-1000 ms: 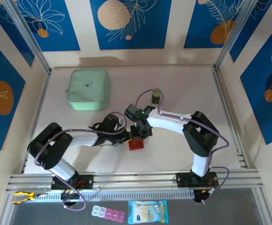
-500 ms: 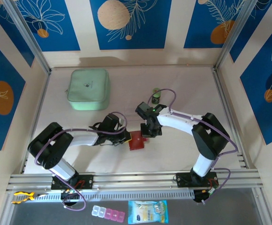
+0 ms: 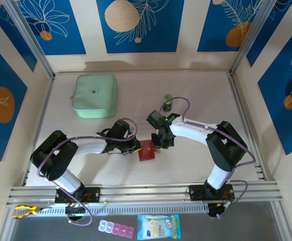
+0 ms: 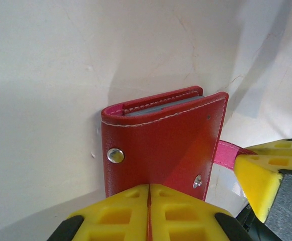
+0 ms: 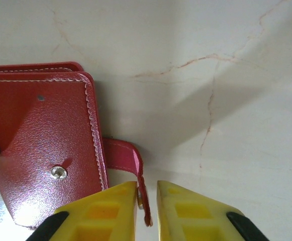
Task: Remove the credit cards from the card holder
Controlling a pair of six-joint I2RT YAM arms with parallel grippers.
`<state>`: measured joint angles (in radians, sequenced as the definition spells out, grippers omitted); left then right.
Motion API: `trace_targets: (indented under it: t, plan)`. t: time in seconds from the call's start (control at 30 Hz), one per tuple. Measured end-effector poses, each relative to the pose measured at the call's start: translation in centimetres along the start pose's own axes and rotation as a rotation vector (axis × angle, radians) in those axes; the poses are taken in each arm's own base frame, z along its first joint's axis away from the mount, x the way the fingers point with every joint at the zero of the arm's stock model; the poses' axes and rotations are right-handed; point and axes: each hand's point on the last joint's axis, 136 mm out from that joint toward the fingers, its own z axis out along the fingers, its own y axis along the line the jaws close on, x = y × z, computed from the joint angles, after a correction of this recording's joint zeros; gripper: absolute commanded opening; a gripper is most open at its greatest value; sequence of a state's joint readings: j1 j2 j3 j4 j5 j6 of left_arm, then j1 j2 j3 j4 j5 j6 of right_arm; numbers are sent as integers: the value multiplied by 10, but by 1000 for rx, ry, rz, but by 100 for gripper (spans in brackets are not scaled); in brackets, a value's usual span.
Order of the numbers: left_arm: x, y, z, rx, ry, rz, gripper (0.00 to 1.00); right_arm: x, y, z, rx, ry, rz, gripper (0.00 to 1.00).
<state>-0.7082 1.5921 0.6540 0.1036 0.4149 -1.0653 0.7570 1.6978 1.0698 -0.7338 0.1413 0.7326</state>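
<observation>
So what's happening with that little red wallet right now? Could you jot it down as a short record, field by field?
card holder: dark red, folded, lying on the table between the two grippers
snap tab: pink, undone, sticking out from the holder's side
left gripper: shut, fingertips at the holder's cover
right gripper: fingers slightly apart, the tab's end between them
credit cards: none out; only grey edges show between the covers
also on the table: mint-green pouch, back left

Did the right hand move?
Yes. The right hand slid right, away from the green pouch, to the wallet's right edge.
</observation>
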Motion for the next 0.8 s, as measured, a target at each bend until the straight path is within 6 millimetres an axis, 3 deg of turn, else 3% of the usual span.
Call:
trace_targets:
  t: [0.37,0.8]
  plan:
    - [2,-2,-2,-16,9,-2,9,-2,-1,8,-32,-6,12,22]
    - [1,-4,-7,-32,-1,-3,9,-4,14,13,-126,-11,3,20]
